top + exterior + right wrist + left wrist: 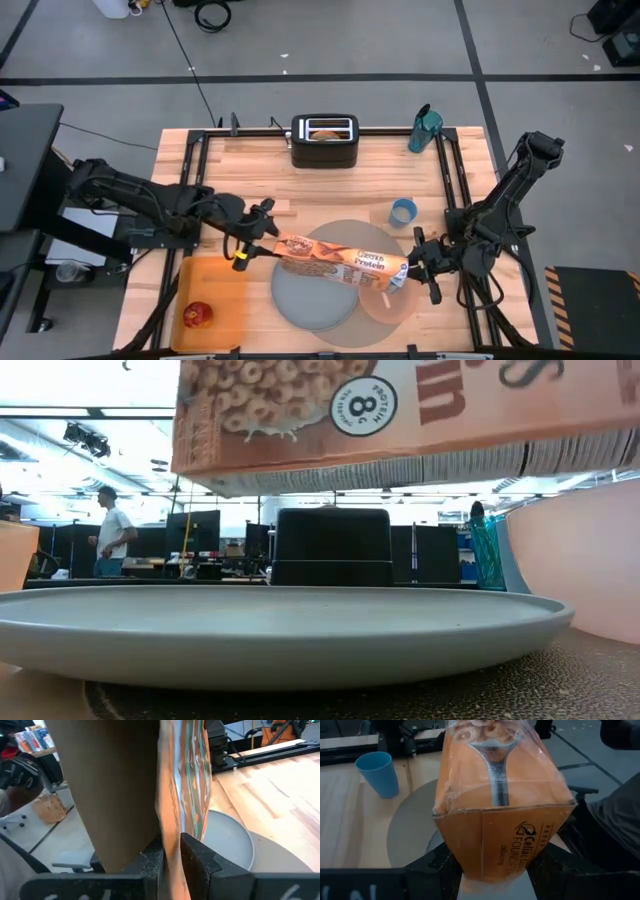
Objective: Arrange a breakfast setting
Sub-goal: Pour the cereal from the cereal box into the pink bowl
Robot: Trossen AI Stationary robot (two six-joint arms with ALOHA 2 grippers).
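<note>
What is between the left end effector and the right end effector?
The cereal box, held by the left end effector and the right end effector above the plate, in the high view.

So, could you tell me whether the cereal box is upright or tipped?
Tipped: the cereal box lies nearly level over the plate, held between left gripper and right gripper.

From above, the cereal box (330,262) covers the back edge of the plate (312,298) and part of the bowl (390,300). I can see the left tool (492,870) fingertips at the box base. The low view cuts off the box's top edge. The fruit (197,315) is an apple.
</note>
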